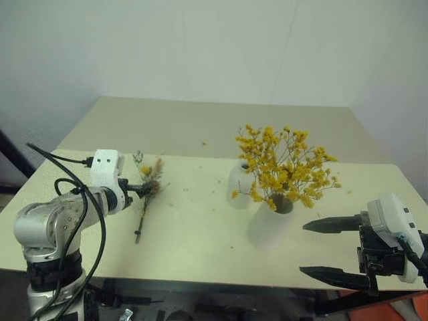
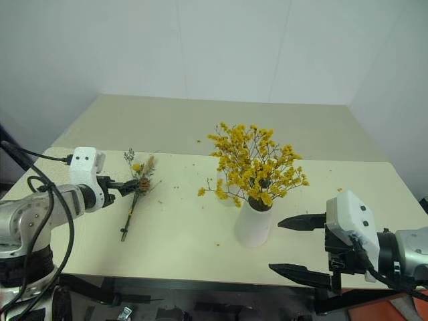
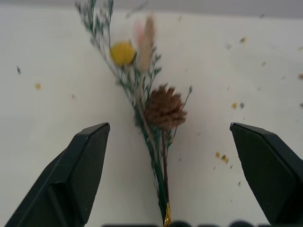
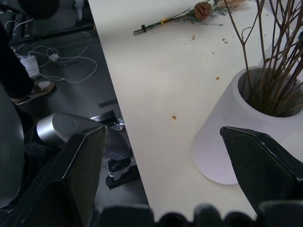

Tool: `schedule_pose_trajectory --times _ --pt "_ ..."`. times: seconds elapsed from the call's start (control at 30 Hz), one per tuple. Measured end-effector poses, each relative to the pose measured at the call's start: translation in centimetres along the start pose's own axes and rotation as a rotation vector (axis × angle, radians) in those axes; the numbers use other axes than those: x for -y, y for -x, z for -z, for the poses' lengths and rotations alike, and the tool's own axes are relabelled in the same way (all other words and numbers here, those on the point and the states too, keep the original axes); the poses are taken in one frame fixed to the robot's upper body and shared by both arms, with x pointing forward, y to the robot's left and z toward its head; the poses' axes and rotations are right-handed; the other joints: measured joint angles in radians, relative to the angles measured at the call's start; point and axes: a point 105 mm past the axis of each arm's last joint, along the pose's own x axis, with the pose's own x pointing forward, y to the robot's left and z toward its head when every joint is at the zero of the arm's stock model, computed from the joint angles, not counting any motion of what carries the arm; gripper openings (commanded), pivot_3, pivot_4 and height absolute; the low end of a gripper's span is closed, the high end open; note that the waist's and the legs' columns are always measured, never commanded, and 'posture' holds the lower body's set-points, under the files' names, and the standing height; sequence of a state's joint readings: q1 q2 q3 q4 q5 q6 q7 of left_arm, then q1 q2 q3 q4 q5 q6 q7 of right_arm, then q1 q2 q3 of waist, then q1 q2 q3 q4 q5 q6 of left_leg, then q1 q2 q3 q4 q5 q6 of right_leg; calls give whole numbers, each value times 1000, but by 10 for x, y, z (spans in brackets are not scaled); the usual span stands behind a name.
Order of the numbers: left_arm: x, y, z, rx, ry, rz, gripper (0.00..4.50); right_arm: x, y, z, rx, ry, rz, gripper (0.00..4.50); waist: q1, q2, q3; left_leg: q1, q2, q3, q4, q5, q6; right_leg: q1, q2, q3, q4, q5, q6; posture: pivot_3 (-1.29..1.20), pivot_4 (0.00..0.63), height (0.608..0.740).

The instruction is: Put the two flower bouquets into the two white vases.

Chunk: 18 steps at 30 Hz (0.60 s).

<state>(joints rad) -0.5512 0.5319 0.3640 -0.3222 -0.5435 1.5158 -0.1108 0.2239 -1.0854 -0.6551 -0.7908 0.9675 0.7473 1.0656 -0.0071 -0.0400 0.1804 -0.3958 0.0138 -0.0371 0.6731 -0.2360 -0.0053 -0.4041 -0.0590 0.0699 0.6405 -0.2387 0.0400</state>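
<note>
One sprig [image 3: 158,111] between left claw [image 3: 170,142] fingers

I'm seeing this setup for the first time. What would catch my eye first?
The bushy yellow bouquet, standing in the tall white vase on the table's right. Then the thin sprig lying flat on the left, with the open left gripper poised over its brown cone.

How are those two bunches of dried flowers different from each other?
The bushy spray of tiny yellow flowers stands upright in the taller white tapered vase; the thin sprig with a brown cone lies flat on the pale table. The spray is far bigger and fuller. Both look dried and carry yellow blooms.
</note>
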Motion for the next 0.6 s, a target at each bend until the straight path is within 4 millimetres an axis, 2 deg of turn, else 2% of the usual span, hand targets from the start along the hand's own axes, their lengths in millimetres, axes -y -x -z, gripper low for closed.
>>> schedule_pose_trajectory --times 0.2,0.27,0.37,0.47,0.6 --pt "-5 -20 24 -138 28 -46 4468 0 6 -1 -19 4 34 4500 -2 0 0 0 0 0 0 0 0 0 0 0 0 0 0 0 150 740" --pt "-7 -26 28 -157 35 -57 4468 -2 6 -1 -24 8 38 4500 -2 0 0 0 0 0 0 0 0 0 0 0 0 0 0 0 150 740" --pt "-5 -35 23 -138 30 -54 4468 -5 7 -2 -21 -7 30 4500 -1 0 0 0 -1 0 0 0 0 0 -1 0 0 0 0 0 150 740" --pt "2 -41 19 -115 36 -15 3889 -7 8 -2 -28 -8 33 4500 2 0 0 0 -1 0 0 0 0 1 -1 0 0 0 0 0 150 740" --pt "10 -45 21 -118 16 33 2635 -7 11 -3 -36 -4 51 4500 2 0 0 0 -1 0 0 0 0 0 -1 0 0 0 0 0 150 740"
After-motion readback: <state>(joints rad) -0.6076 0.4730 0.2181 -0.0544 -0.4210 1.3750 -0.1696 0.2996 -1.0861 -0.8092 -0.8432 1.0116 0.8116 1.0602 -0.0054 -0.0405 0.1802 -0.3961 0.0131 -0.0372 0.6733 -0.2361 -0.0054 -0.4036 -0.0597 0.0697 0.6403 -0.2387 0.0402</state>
